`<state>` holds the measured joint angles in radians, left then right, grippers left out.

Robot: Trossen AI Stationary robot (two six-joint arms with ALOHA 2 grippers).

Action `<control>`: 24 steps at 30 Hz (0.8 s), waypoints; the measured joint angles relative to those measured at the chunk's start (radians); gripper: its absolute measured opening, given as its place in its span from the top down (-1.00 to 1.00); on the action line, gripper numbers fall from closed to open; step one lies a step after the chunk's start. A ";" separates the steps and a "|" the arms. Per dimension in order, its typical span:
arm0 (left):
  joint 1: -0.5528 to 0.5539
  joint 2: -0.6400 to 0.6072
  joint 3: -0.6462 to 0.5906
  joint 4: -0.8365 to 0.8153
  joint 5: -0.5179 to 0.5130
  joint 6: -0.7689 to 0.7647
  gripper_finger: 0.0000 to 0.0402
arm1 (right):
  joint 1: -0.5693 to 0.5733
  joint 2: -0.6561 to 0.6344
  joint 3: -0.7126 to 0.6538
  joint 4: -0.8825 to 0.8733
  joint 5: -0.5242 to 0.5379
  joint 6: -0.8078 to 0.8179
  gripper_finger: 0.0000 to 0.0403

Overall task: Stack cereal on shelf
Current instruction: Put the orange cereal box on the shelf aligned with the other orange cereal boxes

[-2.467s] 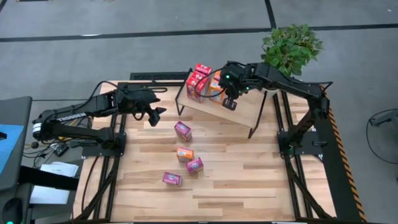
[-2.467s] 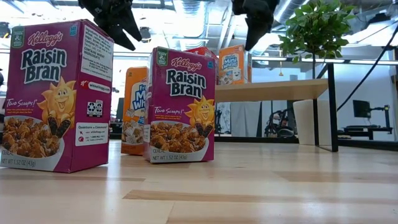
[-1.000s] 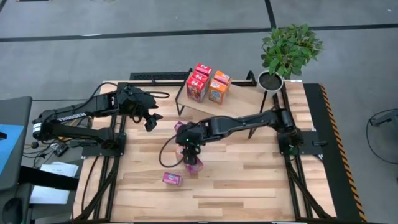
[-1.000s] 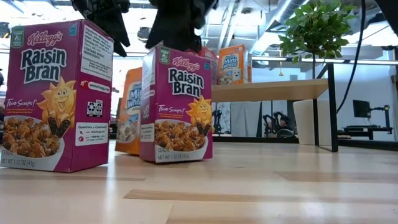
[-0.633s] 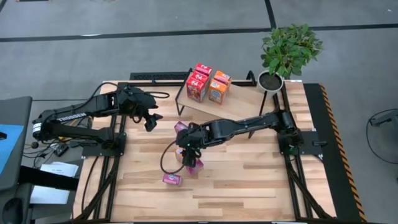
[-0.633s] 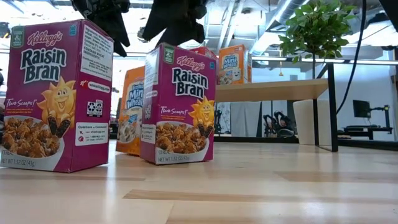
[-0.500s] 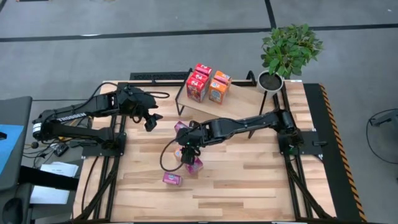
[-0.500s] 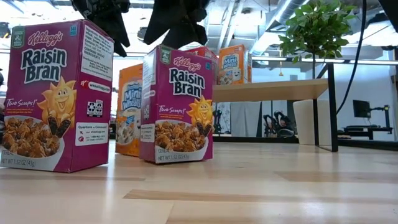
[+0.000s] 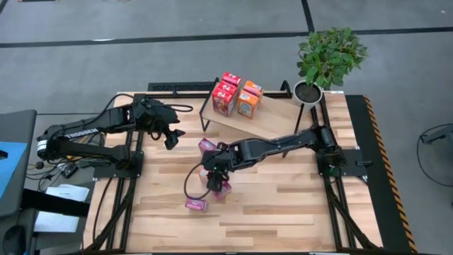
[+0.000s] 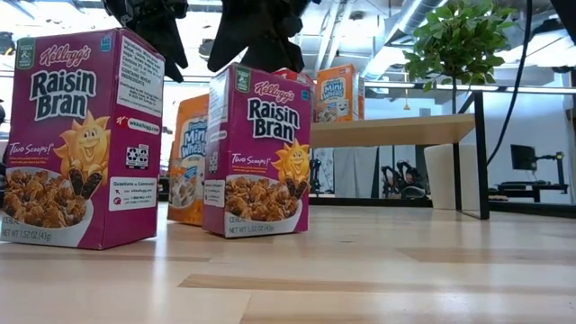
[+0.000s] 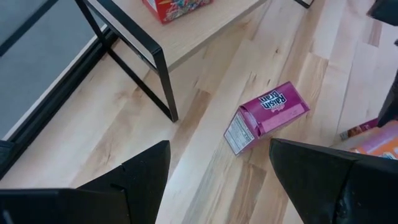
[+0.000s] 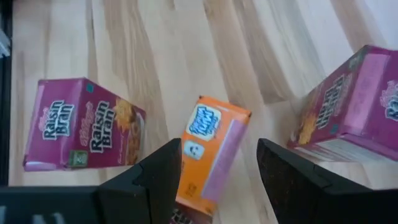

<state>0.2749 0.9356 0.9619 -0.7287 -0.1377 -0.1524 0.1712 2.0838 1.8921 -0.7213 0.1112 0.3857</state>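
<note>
The shelf point(image 9: 274, 122) stands at the table's far side and carries two red cereal boxes point(image 9: 225, 96) and an orange one point(image 9: 248, 102). An upright orange box point(image 12: 210, 146) stands on the table among three magenta Raisin Bran boxes point(image 9: 207, 146) point(image 9: 222, 189) point(image 9: 196, 204). My right gripper point(image 9: 214, 172) hangs open above that orange box. My left gripper point(image 9: 172, 137) waits open at the far left, above the table. Its wrist view shows one magenta box point(image 11: 267, 115) standing upright. My right gripper comes from above, pointing down over the orange box, with its fingers point(image 12: 155, 177) apart. A gap shows at one finger. Whether the other finger touches the box I cannot tell. The box stands on the table.
A potted plant point(image 9: 329, 53) stands at the far right corner beside the shelf. The shelf's black legs point(image 11: 152, 74) rise close to my left gripper. The wooden tabletop point(image 9: 297, 198) lies bare to the right and near side of the boxes.
My right gripper has moved down and toward the table's near edge, from over the shelf to above the orange box, its fingers wider apart than before.
</note>
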 joint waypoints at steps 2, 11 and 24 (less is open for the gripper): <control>0.000 0.000 0.000 0.000 -0.001 0.000 -0.32 | 0.004 0.014 0.000 0.011 0.002 0.001 -0.17; 0.000 0.000 0.000 0.000 -0.001 0.000 -0.32 | 0.000 0.068 -0.002 0.033 -0.036 0.014 -0.22; 0.000 0.000 0.000 0.001 -0.001 -0.001 -0.32 | -0.009 0.064 0.000 0.026 -0.054 -0.001 -0.29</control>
<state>0.2749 0.9356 0.9619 -0.7275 -0.1387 -0.1532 0.1618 2.1479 1.8924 -0.6955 0.0569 0.3845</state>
